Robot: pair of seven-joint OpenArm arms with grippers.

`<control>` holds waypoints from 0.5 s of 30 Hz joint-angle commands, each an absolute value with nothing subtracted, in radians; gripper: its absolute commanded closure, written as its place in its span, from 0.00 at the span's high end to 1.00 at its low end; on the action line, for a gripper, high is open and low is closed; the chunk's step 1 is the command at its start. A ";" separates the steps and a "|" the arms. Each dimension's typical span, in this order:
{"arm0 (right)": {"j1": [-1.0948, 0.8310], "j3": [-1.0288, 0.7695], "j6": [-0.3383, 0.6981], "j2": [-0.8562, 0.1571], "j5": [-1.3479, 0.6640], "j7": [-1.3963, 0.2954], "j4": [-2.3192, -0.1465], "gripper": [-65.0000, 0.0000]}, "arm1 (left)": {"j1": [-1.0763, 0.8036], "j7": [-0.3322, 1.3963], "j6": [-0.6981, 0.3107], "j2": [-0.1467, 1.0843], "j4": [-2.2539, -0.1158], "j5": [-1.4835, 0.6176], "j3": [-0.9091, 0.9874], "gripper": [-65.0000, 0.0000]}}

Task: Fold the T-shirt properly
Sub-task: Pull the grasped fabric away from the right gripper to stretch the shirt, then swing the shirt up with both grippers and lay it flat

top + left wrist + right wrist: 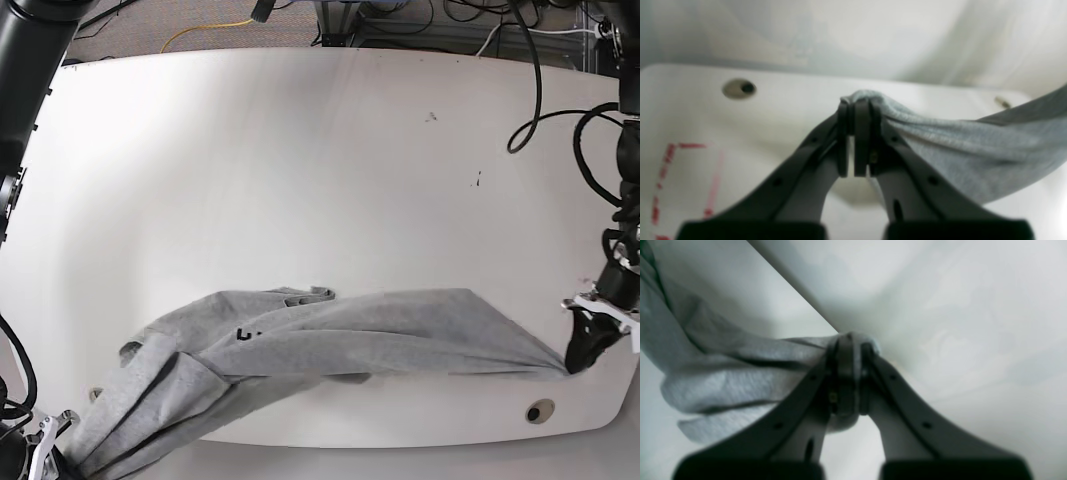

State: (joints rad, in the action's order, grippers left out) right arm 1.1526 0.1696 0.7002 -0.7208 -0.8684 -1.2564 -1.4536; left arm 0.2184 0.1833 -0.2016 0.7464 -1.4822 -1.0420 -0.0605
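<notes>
**A:** Start with the jaws. On the left gripper [855, 140] they are pressed together with a bunch of grey knit pinched between them, the cloth running off to one side. The right gripper [848, 373] shows the same thing: jaws closed on a wad of the same fabric, which trails away in loose rolls.

**B:** So both arms have hold of the T-shirt [330, 345]. Where does it lie?

**A:** Along the near edge of the table [300, 150]. From the base view it is drawn into a long slanted band. One end comes to a tight point at the left gripper near the table's corner, beside a small round hole [540, 411]. The other end spills over the front edge toward the right gripper, low in the opposite corner.

**B:** Any fold made yet?

**A:** None that I would count. The cloth is rumpled and overlapped on itself, a scrap of black lettering [243, 334] just peeking out, and a small edge curled up near the middle. I can't tell which corners or hems are held.

**B:** Then what remains?

**A:** Nearly everything, in my judgement: spread it flat, square it up, then make the folds.
</notes>
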 commanded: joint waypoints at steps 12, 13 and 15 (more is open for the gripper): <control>1.306 0.162 0.698 -0.731 -0.848 -1.150 -1.147 0.00 | 0.286 0.156 -0.242 1.033 -1.474 -1.233 0.136 0.00; 1.306 0.162 0.698 -0.731 -0.832 -1.125 -1.113 0.00 | 0.321 0.170 -0.242 1.056 -1.451 -1.234 0.136 0.00; 1.306 0.162 0.698 -0.725 -0.816 -1.107 -1.058 0.00 | 0.381 0.199 -0.243 1.082 -1.426 -1.251 0.139 0.00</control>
